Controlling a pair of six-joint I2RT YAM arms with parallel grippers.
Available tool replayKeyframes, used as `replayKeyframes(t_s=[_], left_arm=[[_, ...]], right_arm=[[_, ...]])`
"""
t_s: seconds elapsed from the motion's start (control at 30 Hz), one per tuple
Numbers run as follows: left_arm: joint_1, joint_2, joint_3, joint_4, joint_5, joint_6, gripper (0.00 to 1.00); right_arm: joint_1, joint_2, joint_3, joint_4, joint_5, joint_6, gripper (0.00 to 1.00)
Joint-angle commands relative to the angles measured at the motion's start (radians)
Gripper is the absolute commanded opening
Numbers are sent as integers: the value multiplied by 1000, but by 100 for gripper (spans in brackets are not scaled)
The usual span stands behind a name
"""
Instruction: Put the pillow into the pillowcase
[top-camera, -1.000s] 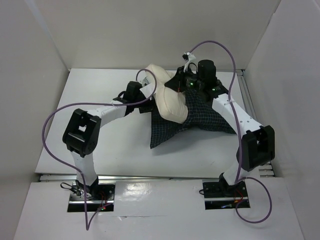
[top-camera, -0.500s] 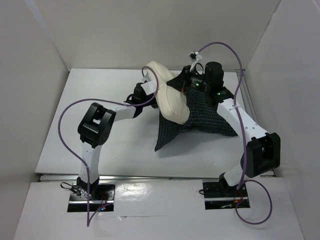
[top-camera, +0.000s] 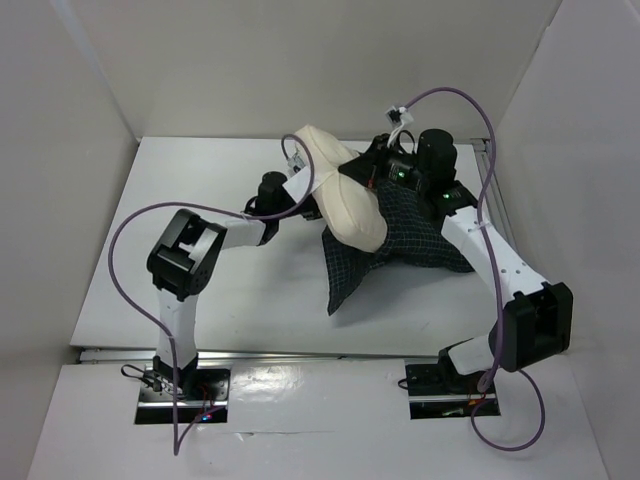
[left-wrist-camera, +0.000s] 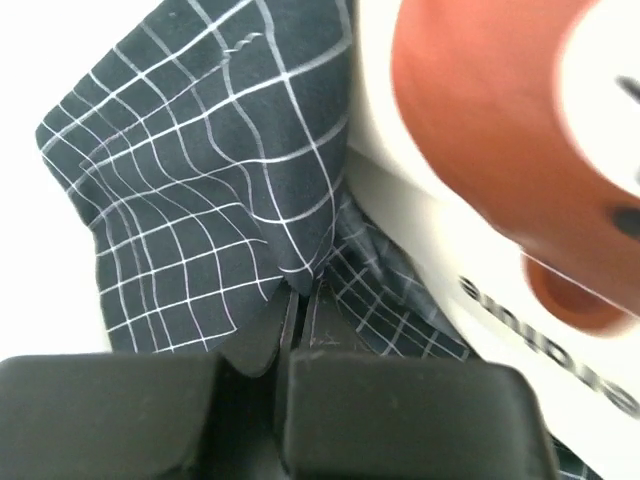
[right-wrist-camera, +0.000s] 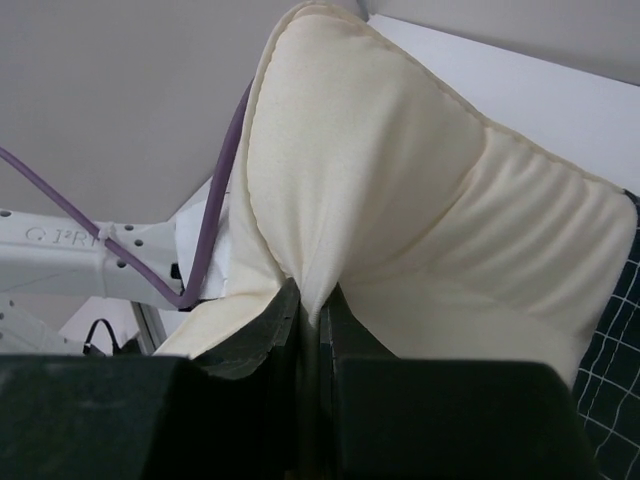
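Label: a white label with a large orange-red shape (left-wrist-camera: 480, 130) filled the upper right of the left wrist view, blurred and cut off by the frame edge.
Writing on label: black letters ran along its lower right, out of focus and cropped; they could not be read.
Writing on arm: faint grey letters showed on a white arm link (right-wrist-camera: 60, 240) at the left of the right wrist view, too pale to read.
Left gripper (left-wrist-camera: 300, 292): pinched tight on a fold of the pillowcase (left-wrist-camera: 200, 200).
Right gripper (right-wrist-camera: 312, 300): narrow, clamped on a seam ridge of the pillow (right-wrist-camera: 430, 200).
Pillow: upper centre of the top view (top-camera: 340, 195), propped up between the two wrists, with its lower right end on the pillowcase.
Pillowcase: right of centre in the top view (top-camera: 405, 240), crumpled on the table (top-camera: 220, 290), one corner trailing toward the lower middle.
Hidden: in the top view the left gripper's fingertips were covered by the pillow.
Cable: a purple cable (right-wrist-camera: 210, 230) passed behind the pillow's left edge.
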Motion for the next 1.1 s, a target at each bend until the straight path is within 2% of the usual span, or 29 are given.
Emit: replayKeyframes(t_s=[0.0, 0.1, 0.2, 0.3, 0.43, 0.5, 0.6, 0.63, 0.7, 0.73, 0.77, 0.83, 0.87, 0.9, 1.07], left_arm=[[17, -101, -81, 79, 25, 33, 0], [68, -154, -141, 148, 59, -11, 0], [106, -249, -159, 113, 79, -22, 0], [116, -365, -146, -38, -12, 65, 0], [156, -444, -89, -137, -59, 111, 0], [170, -457, -41, -202, -108, 131, 0], [210, -467, -8, -248, -96, 142, 0], [221, -467, 2, -273, -108, 142, 0], [265, -476, 11, -283, -99, 133, 0], [280, -487, 11, -295, -89, 133, 0], [293, -487, 26, -307, -79, 133, 0], [305, -525, 37, -345, -122, 167, 0], [316, -536, 37, -379, -131, 196, 0], [316, -546, 37, -399, -131, 196, 0], [342, -559, 46, -468, -73, 231, 0]], right_arm=[[4, -94, 30, 100, 29, 1, 0], [4, -94, 50, 18, 116, -57, 0], [4, -36, 50, -89, 204, -129, 0], [19, 57, 15, -174, 265, -202, 0], [96, 194, -19, -208, 470, -221, 0], [116, 223, -33, -218, 533, -221, 0], [125, 213, -71, -186, 587, -221, 0], [144, 213, -71, -185, 633, -235, 0], [212, 260, -59, -196, 864, -274, 0], [240, 300, -41, -246, 973, -287, 0], [262, 419, -12, -291, 1197, -287, 0], [274, 554, 117, -407, 1386, -227, 0], [265, 673, 169, -545, 1450, -139, 0], [247, 720, 264, -601, 1451, -106, 0], [213, 883, 473, -785, 1417, 96, 0]])
